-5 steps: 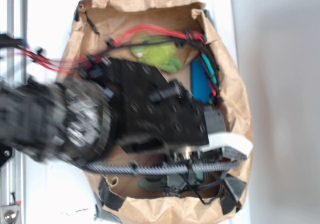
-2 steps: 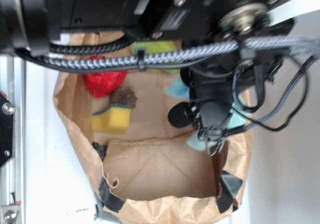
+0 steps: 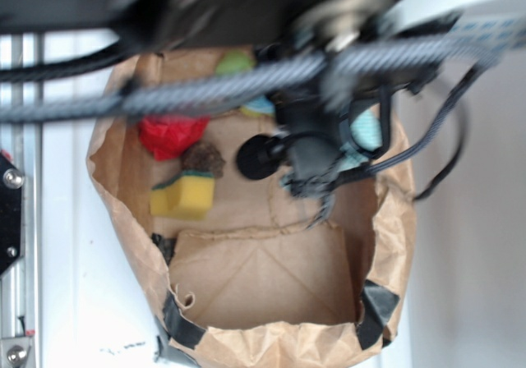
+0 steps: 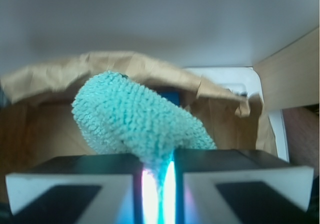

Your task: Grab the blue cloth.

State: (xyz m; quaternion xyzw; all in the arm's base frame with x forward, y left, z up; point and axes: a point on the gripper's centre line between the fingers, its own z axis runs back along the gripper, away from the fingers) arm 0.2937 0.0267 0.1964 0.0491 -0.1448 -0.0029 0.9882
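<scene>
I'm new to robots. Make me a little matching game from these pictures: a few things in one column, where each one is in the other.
Things:
1. blue cloth
2. yellow sponge
3. red crumpled object
4. black tape

Places:
A. on the bag's near rim corners
B. pinched between the fingers
C. left side of the bag floor
D. far left of the bag, beyond the sponge

Pairs: 1-B, 2-C, 3-D, 4-A

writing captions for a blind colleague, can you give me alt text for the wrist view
A teal-blue terry cloth is pinched between the two gripper fingers, bulging up and to the left above them. Behind it runs the crumpled rim of a brown paper bag, with a pale wall above.
</scene>
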